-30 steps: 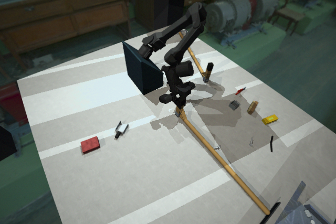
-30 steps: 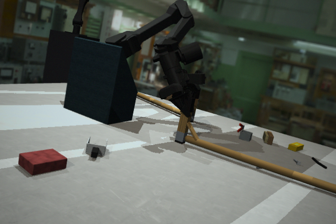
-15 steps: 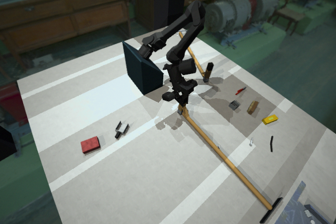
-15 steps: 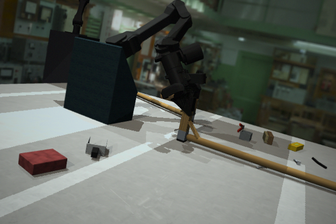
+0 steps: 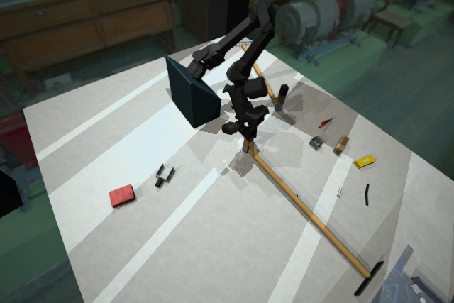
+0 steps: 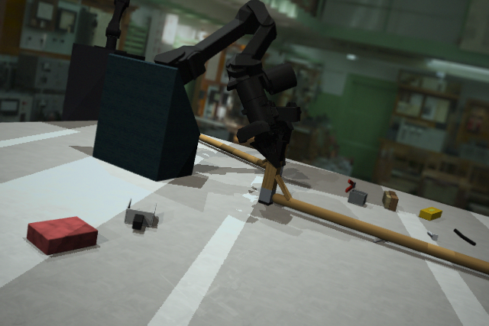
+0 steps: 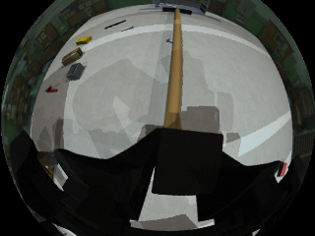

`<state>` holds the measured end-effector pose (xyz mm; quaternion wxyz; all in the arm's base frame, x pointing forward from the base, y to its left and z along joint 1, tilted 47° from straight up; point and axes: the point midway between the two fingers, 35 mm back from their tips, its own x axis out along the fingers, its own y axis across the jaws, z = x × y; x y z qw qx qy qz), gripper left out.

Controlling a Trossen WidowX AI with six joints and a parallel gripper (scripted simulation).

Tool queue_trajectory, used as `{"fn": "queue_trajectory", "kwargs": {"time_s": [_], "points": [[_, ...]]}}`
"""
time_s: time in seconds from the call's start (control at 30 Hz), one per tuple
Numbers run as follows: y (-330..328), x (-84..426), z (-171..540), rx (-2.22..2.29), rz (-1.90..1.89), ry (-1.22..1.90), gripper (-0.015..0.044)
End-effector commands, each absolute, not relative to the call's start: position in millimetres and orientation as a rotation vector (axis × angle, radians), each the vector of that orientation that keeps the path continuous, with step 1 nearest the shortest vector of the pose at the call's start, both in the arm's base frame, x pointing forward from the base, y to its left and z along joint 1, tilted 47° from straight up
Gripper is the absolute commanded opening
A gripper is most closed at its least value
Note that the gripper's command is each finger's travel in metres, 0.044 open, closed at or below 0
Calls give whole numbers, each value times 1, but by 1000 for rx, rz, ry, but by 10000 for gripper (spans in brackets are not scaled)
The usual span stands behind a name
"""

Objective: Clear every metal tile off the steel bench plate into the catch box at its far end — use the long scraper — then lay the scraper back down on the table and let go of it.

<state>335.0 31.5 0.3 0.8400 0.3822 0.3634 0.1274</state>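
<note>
Evidently I have the tool but not the result yet: my jaws are closed on the upright wooden grip of the scraper (image 5: 311, 217) (image 6: 355, 225) (image 7: 175, 64), narrowed around it rather than empty. Its shaft runs out low across the worktop (image 5: 146, 237) (image 6: 197, 295) (image 7: 236, 59) to a dark blade (image 5: 367, 280) (image 7: 177, 10), beside the near side of the plate (image 5: 394, 285) (image 7: 197, 8). So I count the pick-up as done, and judge that I am lining up a push. Two pale pieces (image 5: 415, 288) (image 5: 422, 299) show by a dark raised edge at the frame's border; they may be tiles, though I can't count the full set or make out the catch box for certain. Left, as I read it: sweeping whatever remains, laying the scraper on the worktop, and letting go.
</note>
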Motion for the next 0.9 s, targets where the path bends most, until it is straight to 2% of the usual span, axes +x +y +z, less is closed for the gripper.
{"fn": "queue_trajectory", "kwargs": {"time_s": [0.0,0.87], "points": [[32,338,6,803,273,757,0],[29,380,12,798,283,750,0]]}}
